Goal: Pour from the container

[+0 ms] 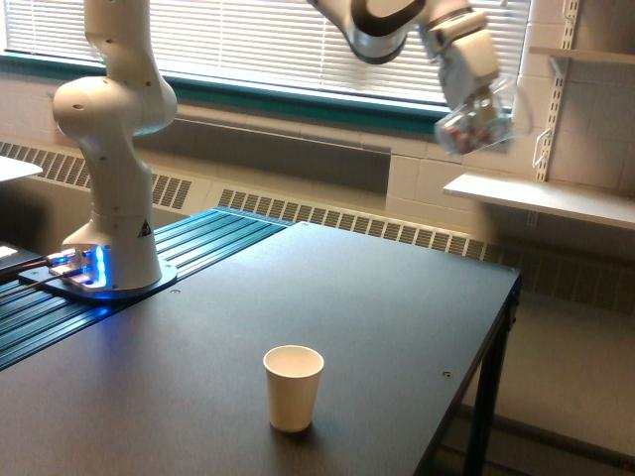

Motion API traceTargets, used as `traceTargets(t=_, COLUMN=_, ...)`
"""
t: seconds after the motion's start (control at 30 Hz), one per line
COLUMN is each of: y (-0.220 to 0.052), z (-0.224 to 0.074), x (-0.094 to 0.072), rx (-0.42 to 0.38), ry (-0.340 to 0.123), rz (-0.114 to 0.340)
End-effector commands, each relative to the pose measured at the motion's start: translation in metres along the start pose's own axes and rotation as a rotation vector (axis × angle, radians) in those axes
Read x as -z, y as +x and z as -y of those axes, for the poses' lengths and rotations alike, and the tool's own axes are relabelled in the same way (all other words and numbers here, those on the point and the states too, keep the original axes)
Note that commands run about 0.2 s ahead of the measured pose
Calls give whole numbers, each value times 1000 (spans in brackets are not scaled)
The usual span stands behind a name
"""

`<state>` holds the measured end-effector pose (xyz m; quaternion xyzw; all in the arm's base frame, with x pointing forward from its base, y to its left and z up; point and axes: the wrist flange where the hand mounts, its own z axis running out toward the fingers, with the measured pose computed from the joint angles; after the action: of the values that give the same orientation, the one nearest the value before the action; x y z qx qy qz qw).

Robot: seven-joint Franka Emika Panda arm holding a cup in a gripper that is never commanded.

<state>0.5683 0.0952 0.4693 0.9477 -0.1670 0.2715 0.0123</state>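
The container [474, 130], a clear rounded cup with small pink, red and white pieces showing through, hangs high at the exterior view's upper right, beyond the table's far edge. My gripper [478, 107] is shut on the container and holds it tilted. A cream-white paper cup [293, 388] stands upright and open on the dark table, near the front, well below and to the left of the container.
The arm's white base [111, 243] stands on a blue-lit mount at the table's left. The dark table [377, 317] ends at the right near a metal leg. A white wall shelf [541, 198] sits behind, under the container. Window blinds fill the back.
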Motion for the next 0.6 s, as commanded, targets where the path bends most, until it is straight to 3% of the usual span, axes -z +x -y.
traceTargets(t=0.03, y=-5, z=-74, x=-12, rx=-160, ry=-142, rz=44)
traceTargets(t=0.13, y=-10, z=-97, x=-16, rx=-224, ry=-188, rz=78)
traceTargets(t=0.23, y=-14, z=-104, x=-13, rx=-248, ry=-204, rz=78)
traceTargets(t=0.3, y=-18, z=-128, x=-18, rx=-289, ry=-255, rz=103)
traceTargets(t=0.6, y=-43, z=-179, x=-24, rx=-476, ry=-300, rz=157)
